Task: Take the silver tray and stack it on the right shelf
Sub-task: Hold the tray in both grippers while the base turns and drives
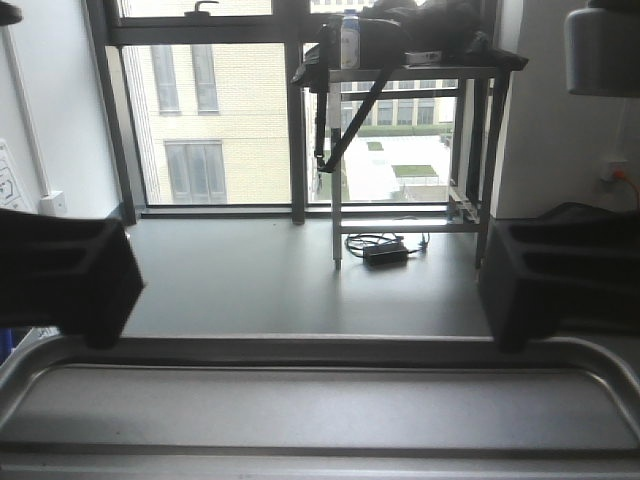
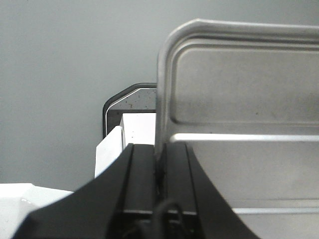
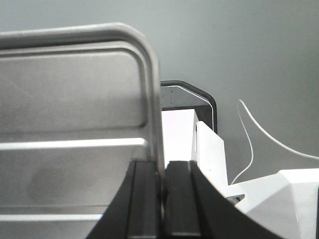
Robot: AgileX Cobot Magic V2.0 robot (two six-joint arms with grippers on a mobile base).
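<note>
The silver tray (image 1: 320,400) fills the bottom of the front view, held up in the air between my two grippers. My left gripper (image 1: 95,335) is shut on its left rim. In the left wrist view its fingers (image 2: 144,179) clamp the tray's rim (image 2: 162,99), with a bright ridge across the tray's base. My right gripper (image 1: 515,335) is shut on the right rim. In the right wrist view its fingers (image 3: 179,194) pinch the tray (image 3: 75,99) at its rim. The right shelf is out of view.
Grey floor (image 1: 260,270) lies ahead, with big windows behind. A metal-legged table (image 1: 400,130) with bags stands at the back right, a black power adapter and cables (image 1: 385,248) under it. My white base (image 3: 279,199) and a white cable (image 3: 259,129) show below.
</note>
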